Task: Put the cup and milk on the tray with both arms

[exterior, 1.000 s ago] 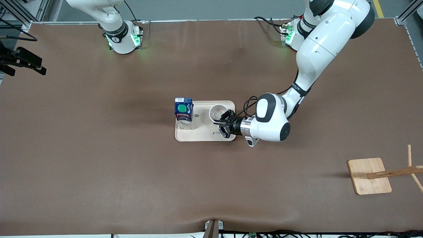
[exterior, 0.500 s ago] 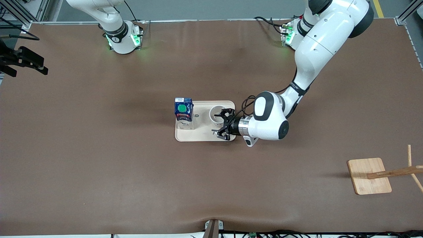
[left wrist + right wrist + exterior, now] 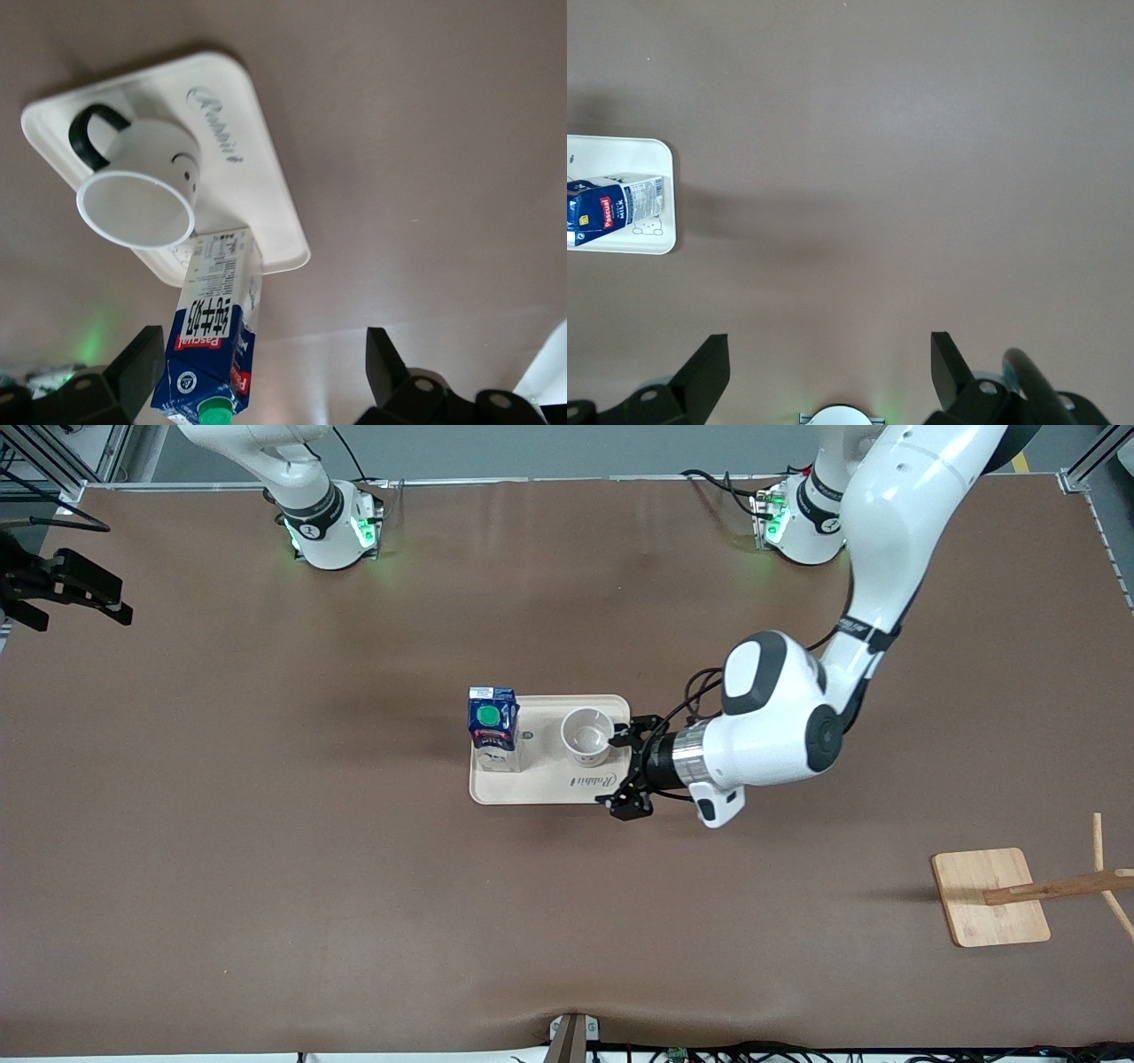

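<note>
The cream tray [image 3: 540, 784] lies mid-table. The blue milk carton [image 3: 493, 726] with its green cap stands on the tray's end toward the right arm. The white cup [image 3: 586, 735] stands upright on the tray's end toward the left arm. My left gripper [image 3: 625, 771] is open and empty, just off that end of the tray, apart from the cup. The left wrist view shows the cup [image 3: 146, 181], its black handle [image 3: 89, 133], the milk [image 3: 217, 328], the tray [image 3: 257, 177] and my open left gripper [image 3: 259, 367]. My right gripper [image 3: 66, 589] waits, open and raised at the right arm's end of the table; it is empty in its wrist view [image 3: 824, 363].
A wooden board [image 3: 992, 895] with a pegged stick [image 3: 1063, 886] lies near the left arm's end of the table, nearer the front camera. The right wrist view shows the tray [image 3: 656, 159] with the milk [image 3: 611, 205], and bare brown table around them.
My left gripper opened, let go of the cup and drew back off the tray toward the left arm's end. The cup stays on the tray. The right arm barely moved.
</note>
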### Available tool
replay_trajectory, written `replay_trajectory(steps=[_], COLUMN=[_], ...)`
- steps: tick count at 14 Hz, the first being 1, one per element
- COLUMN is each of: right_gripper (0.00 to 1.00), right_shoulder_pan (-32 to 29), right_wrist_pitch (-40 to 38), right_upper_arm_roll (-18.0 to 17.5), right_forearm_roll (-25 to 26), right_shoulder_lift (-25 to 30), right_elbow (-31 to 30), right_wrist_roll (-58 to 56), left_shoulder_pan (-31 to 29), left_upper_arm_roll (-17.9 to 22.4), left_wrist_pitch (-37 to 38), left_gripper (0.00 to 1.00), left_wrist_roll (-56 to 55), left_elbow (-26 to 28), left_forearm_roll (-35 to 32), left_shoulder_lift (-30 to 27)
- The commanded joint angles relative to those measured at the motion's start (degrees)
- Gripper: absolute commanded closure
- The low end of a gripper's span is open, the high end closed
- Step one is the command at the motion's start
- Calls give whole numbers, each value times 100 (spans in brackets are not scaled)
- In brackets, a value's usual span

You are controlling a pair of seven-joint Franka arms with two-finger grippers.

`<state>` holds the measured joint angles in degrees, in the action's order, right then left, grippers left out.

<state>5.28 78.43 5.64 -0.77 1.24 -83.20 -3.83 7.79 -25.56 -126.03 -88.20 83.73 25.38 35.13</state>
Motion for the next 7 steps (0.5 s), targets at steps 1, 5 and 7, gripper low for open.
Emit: replay_trajectory(steps=[1, 5, 7], right_gripper=[0, 0, 0], right_shoulder_pan=[-133, -124, -106], right_wrist_pitch=[6, -3, -12], right_upper_arm_roll=[-107, -107, -63], right_forearm_roll=[68, 68, 68], right_shoulder_lift=[157, 157, 166], right_elbow=[-170, -170, -197], right_wrist_roll=[-65, -65, -65], left_shoulder_pan=[-172, -647, -682], left_upper_arm_roll=[68, 59, 60], left_wrist_pitch=[499, 948, 1290], left_gripper=[0, 0, 0], left_wrist_roll=[-83, 119, 338], left_elbow=[-207, -252, -252], left_forearm_roll=[-690, -1569, -2244], left_shoulder_lift=[-373, -953, -1121])
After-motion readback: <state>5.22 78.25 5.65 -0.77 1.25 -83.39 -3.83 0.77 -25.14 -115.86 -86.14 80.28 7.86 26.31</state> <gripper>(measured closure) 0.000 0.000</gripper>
